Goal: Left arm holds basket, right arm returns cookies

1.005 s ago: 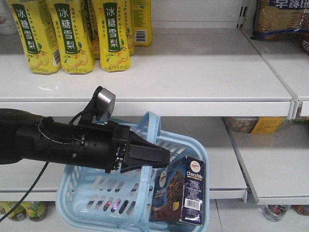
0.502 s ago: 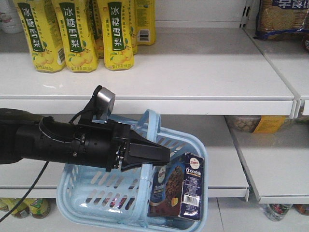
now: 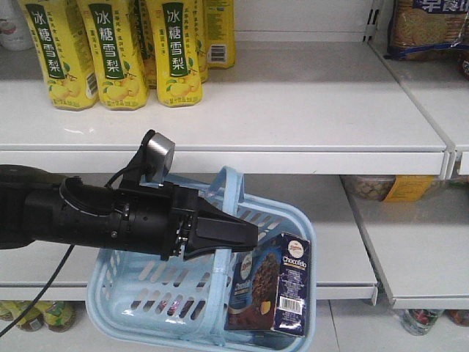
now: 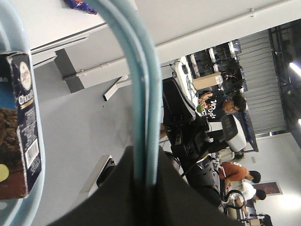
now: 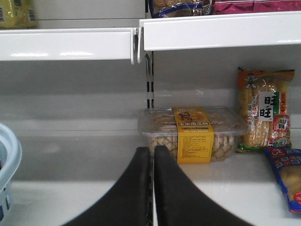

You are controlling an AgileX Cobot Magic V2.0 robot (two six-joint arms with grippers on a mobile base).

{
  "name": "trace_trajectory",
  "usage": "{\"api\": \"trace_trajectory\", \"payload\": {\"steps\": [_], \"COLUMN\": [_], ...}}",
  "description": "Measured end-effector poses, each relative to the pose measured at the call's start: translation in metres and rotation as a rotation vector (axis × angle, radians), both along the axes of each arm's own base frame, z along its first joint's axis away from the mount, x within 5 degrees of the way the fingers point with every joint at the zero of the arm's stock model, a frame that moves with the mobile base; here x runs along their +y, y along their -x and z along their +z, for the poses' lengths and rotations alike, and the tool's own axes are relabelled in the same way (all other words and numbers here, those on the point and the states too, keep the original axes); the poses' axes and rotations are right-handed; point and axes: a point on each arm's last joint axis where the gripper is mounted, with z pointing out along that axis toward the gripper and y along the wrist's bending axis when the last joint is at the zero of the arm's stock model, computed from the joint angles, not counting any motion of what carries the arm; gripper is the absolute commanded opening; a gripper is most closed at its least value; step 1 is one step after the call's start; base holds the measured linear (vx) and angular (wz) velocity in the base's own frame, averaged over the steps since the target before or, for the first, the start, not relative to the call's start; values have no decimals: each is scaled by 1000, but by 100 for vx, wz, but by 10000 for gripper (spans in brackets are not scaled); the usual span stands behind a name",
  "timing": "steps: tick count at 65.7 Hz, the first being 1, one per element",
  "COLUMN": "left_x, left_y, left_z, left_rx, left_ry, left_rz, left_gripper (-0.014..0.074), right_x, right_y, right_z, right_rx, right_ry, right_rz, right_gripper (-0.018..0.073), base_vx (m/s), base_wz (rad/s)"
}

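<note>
Left gripper (image 3: 248,233) pinches the basket (image 3: 132,290) by its handle (image 3: 229,192), so it hangs open-topped before the shelf (image 3: 293,110). Cookies (image 3: 272,282) stand upright in its right corner, reachable from above. Right gripper (image 5: 153,157) is pressed together and empty, and the box is outside its view.
</note>
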Motion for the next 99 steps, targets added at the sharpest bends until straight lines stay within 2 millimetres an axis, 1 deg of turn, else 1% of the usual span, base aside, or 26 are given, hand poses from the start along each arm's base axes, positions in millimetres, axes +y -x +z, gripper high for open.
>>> {"api": "trace_trajectory", "payload": {"steps": [12, 20, 28, 30, 33, 42, 44, 45, 50, 55, 58, 66, 73, 90, 99], "left_x": [0, 0, 0, 0, 0, 0, 0, 0, 0, 0, 0, 0, 0, 0, 0], "left_y": [0, 0, 0, 0, 0, 0, 0, 0, 0, 0, 0, 0, 0, 0, 0], "left_z": [0, 0, 0, 0, 0, 0, 0, 0, 0, 0, 0, 0, 0, 0, 0], "left_rx": [0, 0, 0, 0, 0, 0, 0, 0, 0, 0, 0, 0, 0, 0, 0], "left_ry": [0, 0, 0, 0, 0, 0, 0, 0, 0, 0, 0, 0, 0, 0, 0], "left_rz": [0, 0, 0, 0, 0, 0, 0, 0, 0, 0, 0, 0, 0, 0, 0], "left_gripper": [-6, -6, -6, -6, -6, -6, -6, -6, -6, -6, -6, -6, -6, -6, -6], "right_x": [0, 0, 0, 0, 0, 1, 1, 1, 1, 1, 1, 2, 2, 2, 2], "right_y": [0, 0, 0, 1, 1, -5, -9, -10, -21, -34, -40, -56, -63, -73, -74], "right_z": [0, 5, 8, 11, 19, 57, 63, 69, 85, 93, 94, 85, 79, 64, 62], "right_rx": [-3, -56, -71, -74, -79, -60, -33, -32, 26, 85, 114, 204, 258, 402, 422], "right_ry": [-3, -92, -111, -113, -114, -117, -118, -118, -120, -134, -145, -155, -154, -153, -153], "right_rz": [0, 5, 6, 6, 7, 7, 6, 6, 4, 3, 2, -4, -8, -15, -16], "right_gripper": [-11, -11, -11, -11, -11, -11, -11, -11, -11, -11, -11, -11, -10, -3, 1], "base_vx": [0, 0, 0, 0, 0, 0, 0, 0, 0, 0, 0, 0, 0, 0, 0], "base_wz": [0, 0, 0, 0, 0, 0, 0, 0, 0, 0, 0, 0, 0, 0, 0]}}
